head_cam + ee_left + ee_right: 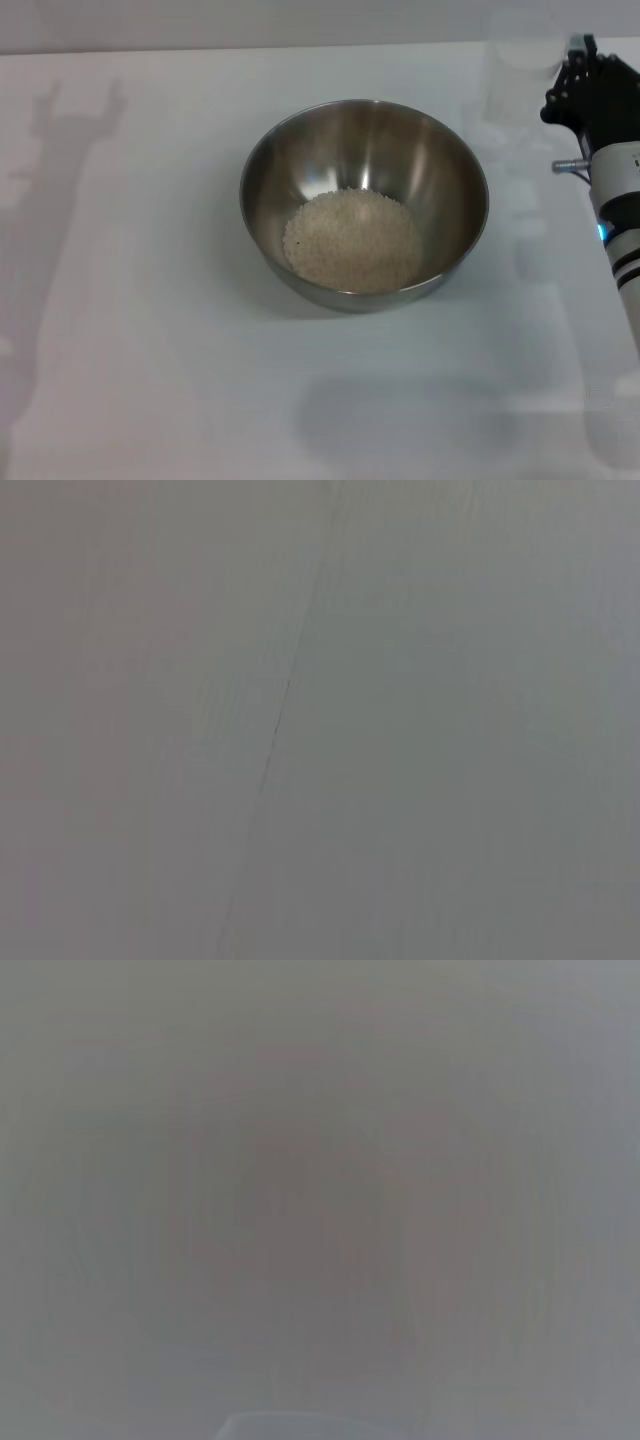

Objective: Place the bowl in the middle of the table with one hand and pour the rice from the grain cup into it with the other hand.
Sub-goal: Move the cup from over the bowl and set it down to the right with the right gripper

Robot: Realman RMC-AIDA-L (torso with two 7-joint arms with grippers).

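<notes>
The bowl (364, 204) sits mid-frame on the white tabletop (140, 330), holding a heap of rice (352, 240). The grain cup (522, 75) stands upright at the upper right, just beside the right gripper (585, 85); whether that gripper grips it, I cannot tell.

Steel bowl, matt white table, clear plastic cup

The bowl (364, 205) is showing brushed stainless steel, its inner wall shining with soft streaked reflections and its thin rim catching light. The rice (352, 240) inside is looking dry, grainy and dull, a pale off-white. The table (150, 330) is lying smooth and matt white. Near its far right corner the grain cup (522, 75) is appearing as faint translucent plastic. The right gripper (585, 85) is showing matt black casing.
</notes>
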